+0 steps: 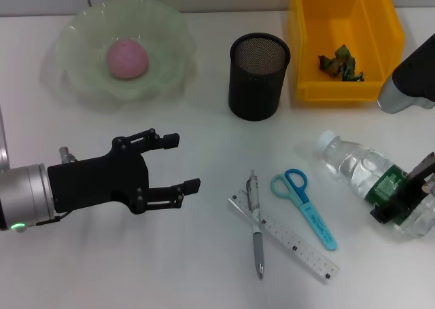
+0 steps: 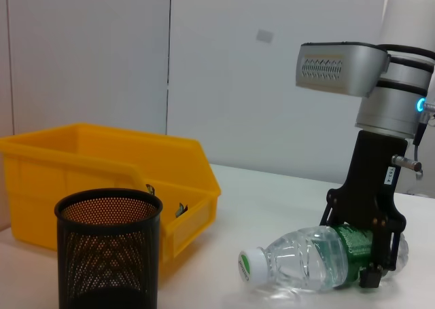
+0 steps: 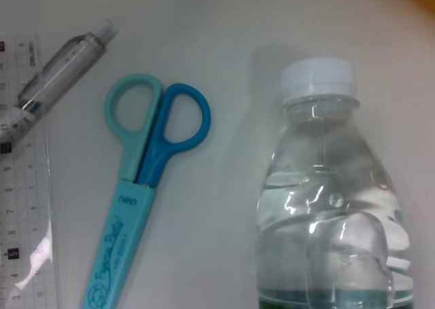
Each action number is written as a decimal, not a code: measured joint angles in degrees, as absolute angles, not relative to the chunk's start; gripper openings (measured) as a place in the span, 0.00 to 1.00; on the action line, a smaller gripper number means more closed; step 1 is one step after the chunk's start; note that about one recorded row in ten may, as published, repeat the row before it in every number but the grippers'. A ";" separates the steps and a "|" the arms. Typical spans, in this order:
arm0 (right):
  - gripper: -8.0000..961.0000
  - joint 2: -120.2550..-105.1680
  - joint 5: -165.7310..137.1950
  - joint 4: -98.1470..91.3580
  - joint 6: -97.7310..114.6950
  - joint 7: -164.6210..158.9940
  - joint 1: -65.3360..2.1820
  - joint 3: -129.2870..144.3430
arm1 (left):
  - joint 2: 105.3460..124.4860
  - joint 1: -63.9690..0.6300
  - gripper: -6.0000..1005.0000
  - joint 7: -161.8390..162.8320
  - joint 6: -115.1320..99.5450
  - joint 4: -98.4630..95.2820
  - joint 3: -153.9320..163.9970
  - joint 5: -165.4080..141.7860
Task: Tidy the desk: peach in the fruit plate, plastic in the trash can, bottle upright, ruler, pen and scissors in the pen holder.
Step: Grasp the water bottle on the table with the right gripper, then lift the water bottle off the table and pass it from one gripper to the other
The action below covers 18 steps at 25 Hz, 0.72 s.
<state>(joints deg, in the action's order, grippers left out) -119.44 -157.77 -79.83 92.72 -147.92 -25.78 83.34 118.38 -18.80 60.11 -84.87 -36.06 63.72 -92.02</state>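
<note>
Right gripper (image 2: 376,251) closed around the lying bottle (image 1: 370,181)

At lower right of the head view the bottle lies on its side, the fingers clamped on its green label. The left gripper (image 1: 178,166) at lower left is wide open and holds nothing. In the lower middle, the pen (image 1: 256,222) lies across the ruler (image 1: 283,236), the scissors (image 1: 304,198) beside them.
</note>
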 joint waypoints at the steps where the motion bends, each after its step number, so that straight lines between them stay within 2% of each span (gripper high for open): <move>1: 0.83 -119.44 -157.76 -79.96 92.76 -147.91 -25.72 83.35 | 118.38 -18.74 0.85 60.11 -84.97 -36.15 63.71 -92.01; 9: 0.81 -119.43 -157.43 -83.61 92.22 -147.27 -23.19 83.98 | 118.39 -18.41 0.85 59.93 -85.42 -36.22 63.48 -91.92; 18: 0.81 -119.56 -142.87 -99.55 85.73 -141.07 -12.20 80.46 | 118.59 -18.28 0.85 59.53 -85.70 -36.15 63.21 -91.48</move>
<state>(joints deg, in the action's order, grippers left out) -119.56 -142.87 -99.55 85.73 -141.08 -12.20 80.46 118.59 -18.28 59.53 -85.70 -36.15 63.21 -91.48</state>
